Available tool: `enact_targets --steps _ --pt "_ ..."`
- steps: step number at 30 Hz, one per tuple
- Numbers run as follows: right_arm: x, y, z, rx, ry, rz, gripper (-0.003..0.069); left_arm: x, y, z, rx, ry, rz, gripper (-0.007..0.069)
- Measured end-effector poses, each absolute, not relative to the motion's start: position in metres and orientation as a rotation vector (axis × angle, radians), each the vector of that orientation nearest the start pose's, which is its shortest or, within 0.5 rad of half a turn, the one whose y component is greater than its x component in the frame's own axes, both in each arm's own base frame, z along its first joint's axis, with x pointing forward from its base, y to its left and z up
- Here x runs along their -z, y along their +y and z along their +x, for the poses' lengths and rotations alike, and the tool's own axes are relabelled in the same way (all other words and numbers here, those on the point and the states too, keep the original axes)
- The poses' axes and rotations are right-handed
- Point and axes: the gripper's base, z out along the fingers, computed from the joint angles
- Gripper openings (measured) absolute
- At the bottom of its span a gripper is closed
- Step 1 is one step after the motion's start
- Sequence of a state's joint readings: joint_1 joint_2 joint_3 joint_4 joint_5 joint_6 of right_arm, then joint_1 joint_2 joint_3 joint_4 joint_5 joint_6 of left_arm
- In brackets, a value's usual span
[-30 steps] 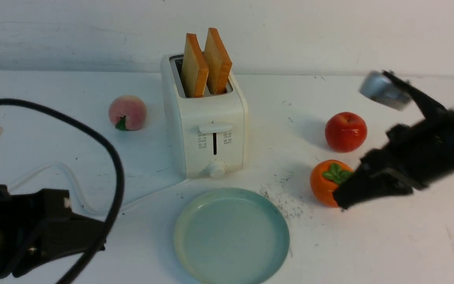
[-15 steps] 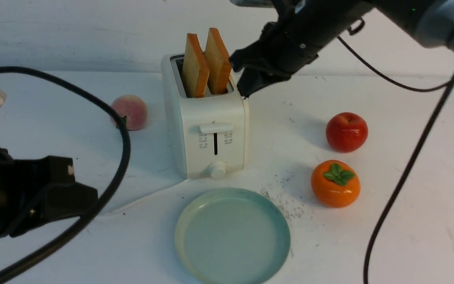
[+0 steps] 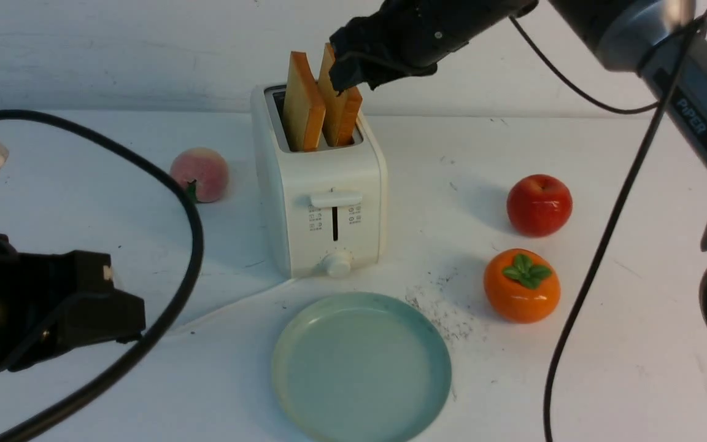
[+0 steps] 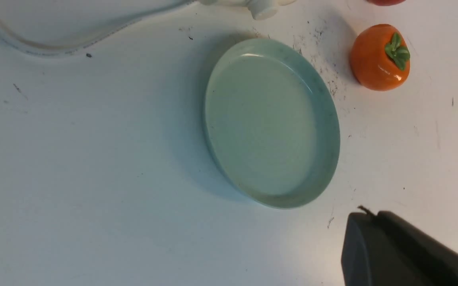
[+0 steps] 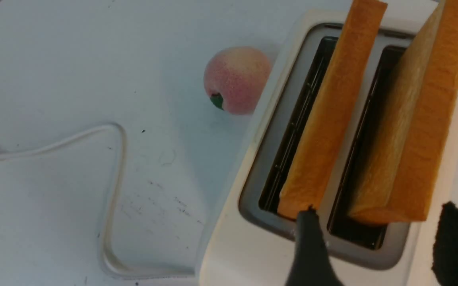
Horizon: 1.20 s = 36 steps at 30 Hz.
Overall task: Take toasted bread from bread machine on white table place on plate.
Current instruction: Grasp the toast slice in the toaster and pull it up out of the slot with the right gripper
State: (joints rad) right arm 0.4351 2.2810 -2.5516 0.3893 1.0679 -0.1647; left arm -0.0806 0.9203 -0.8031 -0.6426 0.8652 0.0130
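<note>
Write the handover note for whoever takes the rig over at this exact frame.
Right gripper: open, empty, close above the toaster.
Left gripper: shut, empty, off to the plate's left.
Both toast slices stand in the slots, tops sticking out; the plate is bare, in front of the toaster.
Done: no slice plated.
Left: lift out the toast, lay it on the plate.

Two golden-brown toast slices (image 3: 303, 104) are standing in the slots of the cream-white plastic toaster (image 3: 329, 184). The round pale blue-green plate (image 3: 363, 368) is lying before the toaster. The pinkish round peach (image 3: 200, 174) is sitting left of it; the shiny red apple (image 3: 539, 205) is sitting right.
</note>
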Motion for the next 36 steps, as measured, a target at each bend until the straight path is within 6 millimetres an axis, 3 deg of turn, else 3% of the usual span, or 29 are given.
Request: enact_targets --steps 9,23,32,36 --pt "-0.336 0.248 0.470 -0.606 2.159 -0.586 0.0454 -0.329 -0.055 0.164 0.811 2.388 -0.186 -0.0014" --pt "-0.333 0.247 0.477 -0.542 2.125 -0.574 0.0423 -0.328 -0.056 0.163 0.814 2.398 -0.181 -0.0013" --pt "-0.317 0.247 0.486 -0.492 2.129 -0.574 0.0370 -0.328 -0.056 0.163 0.814 2.398 -0.181 -0.0008" --pt "-0.309 0.251 0.488 -0.529 2.138 -0.562 0.0290 -0.328 -0.055 0.163 0.804 2.401 -0.177 -0.0003"
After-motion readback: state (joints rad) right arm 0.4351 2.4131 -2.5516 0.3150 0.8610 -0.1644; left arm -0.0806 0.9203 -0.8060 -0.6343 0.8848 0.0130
